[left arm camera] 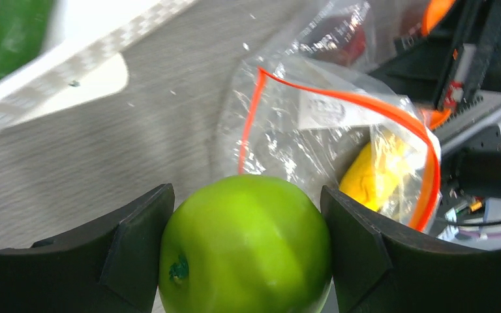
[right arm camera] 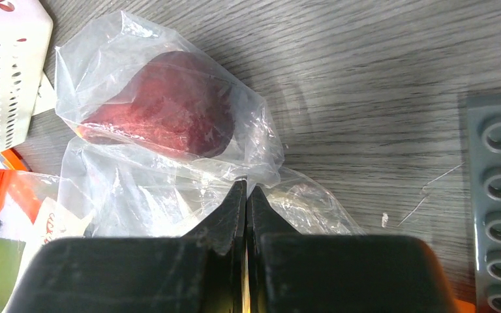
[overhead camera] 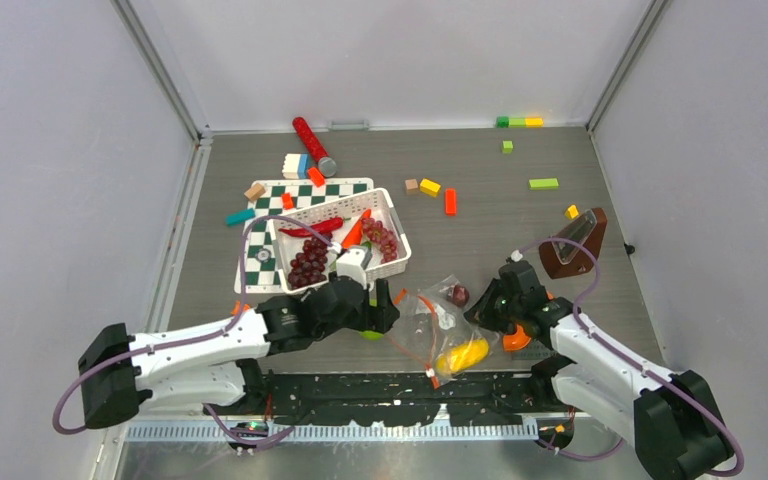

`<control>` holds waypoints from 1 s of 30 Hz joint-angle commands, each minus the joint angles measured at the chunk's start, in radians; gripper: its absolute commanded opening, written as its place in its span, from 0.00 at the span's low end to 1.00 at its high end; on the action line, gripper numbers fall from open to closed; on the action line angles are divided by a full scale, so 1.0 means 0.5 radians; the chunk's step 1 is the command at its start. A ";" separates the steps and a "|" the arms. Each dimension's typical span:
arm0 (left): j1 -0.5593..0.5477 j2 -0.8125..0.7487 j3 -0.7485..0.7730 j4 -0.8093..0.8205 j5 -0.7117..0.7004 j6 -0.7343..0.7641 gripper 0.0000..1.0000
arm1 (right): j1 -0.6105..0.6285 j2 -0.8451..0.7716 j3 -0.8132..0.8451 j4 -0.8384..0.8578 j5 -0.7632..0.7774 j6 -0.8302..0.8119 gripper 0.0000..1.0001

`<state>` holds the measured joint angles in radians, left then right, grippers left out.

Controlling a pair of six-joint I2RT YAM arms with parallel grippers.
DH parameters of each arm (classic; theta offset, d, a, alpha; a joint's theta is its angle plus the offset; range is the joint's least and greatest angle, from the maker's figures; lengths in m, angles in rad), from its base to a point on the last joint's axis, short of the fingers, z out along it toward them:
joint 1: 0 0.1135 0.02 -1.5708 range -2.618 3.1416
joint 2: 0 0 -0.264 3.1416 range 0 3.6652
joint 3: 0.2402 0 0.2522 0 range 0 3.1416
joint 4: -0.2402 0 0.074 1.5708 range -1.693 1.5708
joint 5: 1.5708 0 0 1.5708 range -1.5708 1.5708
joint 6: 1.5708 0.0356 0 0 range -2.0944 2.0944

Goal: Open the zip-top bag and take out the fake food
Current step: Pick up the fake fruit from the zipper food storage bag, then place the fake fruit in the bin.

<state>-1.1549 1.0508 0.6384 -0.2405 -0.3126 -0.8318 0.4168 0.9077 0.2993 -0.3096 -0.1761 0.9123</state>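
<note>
The clear zip-top bag (overhead camera: 438,325) lies near the table's front edge, its orange zip mouth (left arm camera: 261,111) open toward my left gripper. A yellow oblong piece (overhead camera: 463,354) and a dark red round piece (right arm camera: 169,107) are inside it. My left gripper (overhead camera: 378,318) is shut on a green apple (left arm camera: 244,244), just outside the bag's mouth. My right gripper (right arm camera: 245,189) is shut on a fold of the bag's plastic, next to the dark red piece.
A white basket (overhead camera: 338,243) with grapes, a red chili and a carrot stands on a checkered board (overhead camera: 260,255) behind the left gripper. Coloured blocks (overhead camera: 430,187) lie scattered at the back. A brown stand (overhead camera: 572,245) is at the right. An orange piece (overhead camera: 516,338) lies under the right arm.
</note>
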 commanded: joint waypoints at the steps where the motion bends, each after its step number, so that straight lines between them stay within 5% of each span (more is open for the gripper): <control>1: 0.185 -0.113 0.076 -0.114 0.076 0.106 0.61 | 0.004 -0.005 0.051 -0.013 0.060 -0.012 0.00; 30: 0.967 -0.262 0.350 -0.403 0.487 0.487 0.61 | -0.003 -0.002 0.053 -0.045 0.038 -0.017 0.00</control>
<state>-0.7143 0.9070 0.7559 -0.4404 -0.1249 -0.6373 0.4099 0.9165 0.2993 -0.3176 -0.1738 0.9123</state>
